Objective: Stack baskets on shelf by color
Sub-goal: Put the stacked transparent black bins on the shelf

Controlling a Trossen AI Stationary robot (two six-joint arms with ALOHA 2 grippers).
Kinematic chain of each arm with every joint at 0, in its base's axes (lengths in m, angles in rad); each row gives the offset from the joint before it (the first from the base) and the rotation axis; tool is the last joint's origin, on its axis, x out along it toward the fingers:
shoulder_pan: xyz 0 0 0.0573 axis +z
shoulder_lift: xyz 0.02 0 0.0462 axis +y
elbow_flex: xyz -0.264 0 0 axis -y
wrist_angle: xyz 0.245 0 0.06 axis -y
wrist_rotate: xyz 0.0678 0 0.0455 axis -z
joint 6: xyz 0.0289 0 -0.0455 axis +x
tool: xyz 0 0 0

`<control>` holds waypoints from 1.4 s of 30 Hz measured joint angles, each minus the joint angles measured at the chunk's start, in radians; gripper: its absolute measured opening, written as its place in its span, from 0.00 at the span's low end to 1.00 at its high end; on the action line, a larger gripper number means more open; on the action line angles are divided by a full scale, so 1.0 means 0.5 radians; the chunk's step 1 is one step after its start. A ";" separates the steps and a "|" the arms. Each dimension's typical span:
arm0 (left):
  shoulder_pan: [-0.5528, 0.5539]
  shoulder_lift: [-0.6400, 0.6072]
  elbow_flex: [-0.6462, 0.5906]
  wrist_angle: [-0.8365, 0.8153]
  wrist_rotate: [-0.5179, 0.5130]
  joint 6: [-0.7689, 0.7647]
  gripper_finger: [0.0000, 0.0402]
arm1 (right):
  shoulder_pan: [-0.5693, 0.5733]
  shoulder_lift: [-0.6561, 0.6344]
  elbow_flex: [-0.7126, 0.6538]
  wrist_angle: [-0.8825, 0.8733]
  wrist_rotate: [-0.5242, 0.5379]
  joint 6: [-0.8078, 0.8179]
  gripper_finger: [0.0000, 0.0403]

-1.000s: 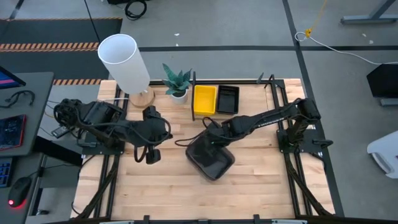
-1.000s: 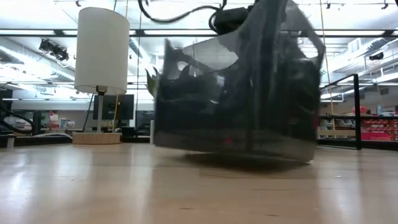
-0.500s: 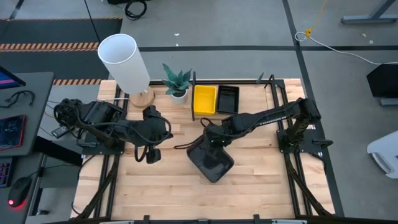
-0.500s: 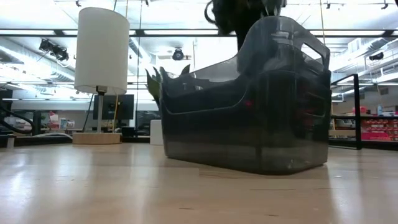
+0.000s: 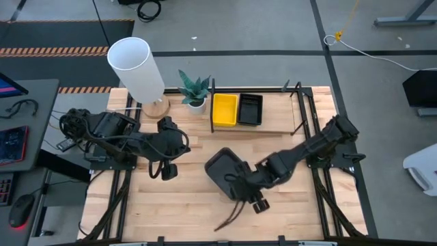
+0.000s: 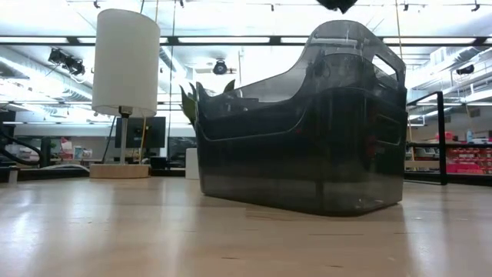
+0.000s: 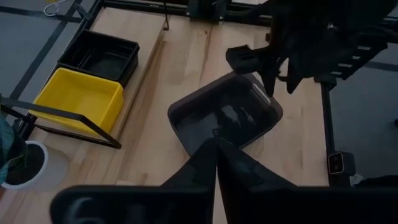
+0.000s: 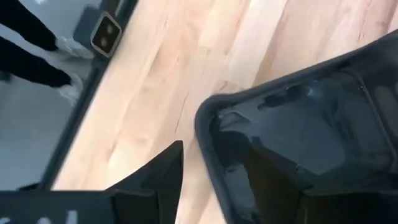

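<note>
- Smoky grey basket (image 5: 227,172): stands upright on the bare wooden surface (image 5: 171,205), near its middle and well apart from the shelf; nothing grips it
- Right claw (image 5: 258,201): hangs just beside the grey basket's near corner, fingers parted around nothing, one finger close to the rim in the right wrist view
- Shelf (image 5: 276,116): light plank at the far edge of the surface, carrying the yellow basket (image 5: 224,109) and the black basket (image 5: 250,108) side by side, touching
- Left claw (image 5: 168,172): waits off to the basket's left, fingers pressed together, empty
- Lamp (image 5: 136,68) and potted plant (image 5: 194,90): stand at the far left corner, clear of the work
- Step in hand, as judged: the grey basket is set down free; the next move calls for a fresh hold on its rim, then a carry to the open plank right of the black basket
</note>
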 joint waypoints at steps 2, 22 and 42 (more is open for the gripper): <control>-0.001 0.000 0.000 0.001 -0.001 0.000 0.05 | 0.038 0.000 -0.002 -0.011 0.061 -0.015 0.47; 0.003 0.000 0.000 0.079 -0.001 -0.066 0.05 | 0.091 0.489 -0.073 0.064 0.132 -0.213 0.42; -0.007 0.000 0.000 0.062 -0.008 -0.065 0.05 | 0.077 0.031 -0.011 -0.576 0.245 -0.029 0.04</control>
